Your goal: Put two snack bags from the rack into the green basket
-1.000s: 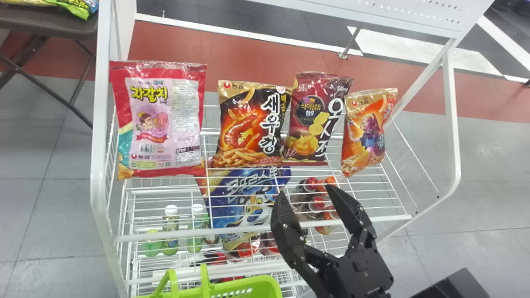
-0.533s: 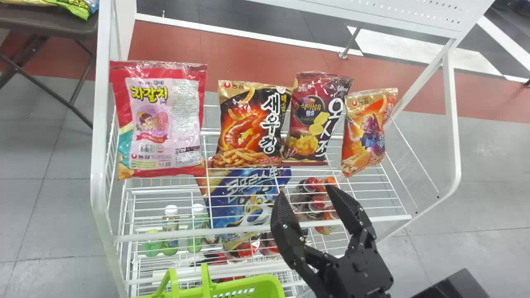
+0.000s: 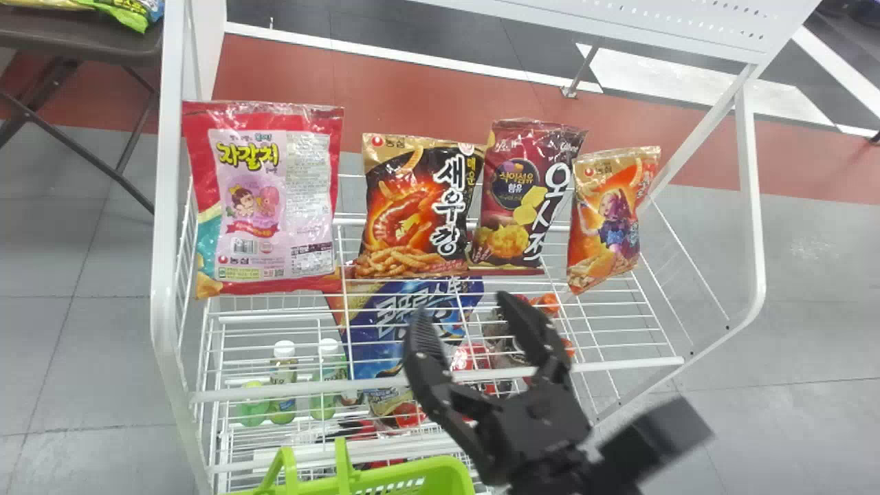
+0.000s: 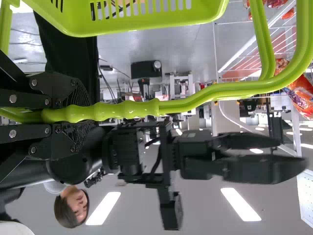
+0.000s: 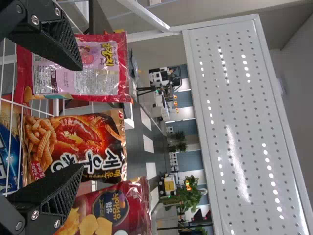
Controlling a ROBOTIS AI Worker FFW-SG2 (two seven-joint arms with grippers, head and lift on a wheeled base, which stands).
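My R hand (image 3: 462,309) is open wide w/ nothing in it, near the front of the rack (image 3: 165,309). Ahead of it, roughly betw. the fingers, stands the black snack bag (image 3: 412,206); the maroon bag (image 3: 526,199) is right beside that, the orange bag (image 3: 608,220) farther R, the pink bag (image 3: 275,199) off L. My L hand (image 4: 82,113) is closed round the basket handle (image 4: 127,110); the green basket (image 3: 426,469) is nearer me & to the L of my R hand.

Prob. lining up for bag no. 1, my guess the black one. Main risk: black & maroon crowd each other, so my R-side finger could catch both or knock maroon over. Too low & I'd hit the shelf wires (image 3: 302,386). Pushing in before closing may shove the bag back; a shallow pinch on slick film may slip. If the L hand tips, the basket could swing off the drop spot.
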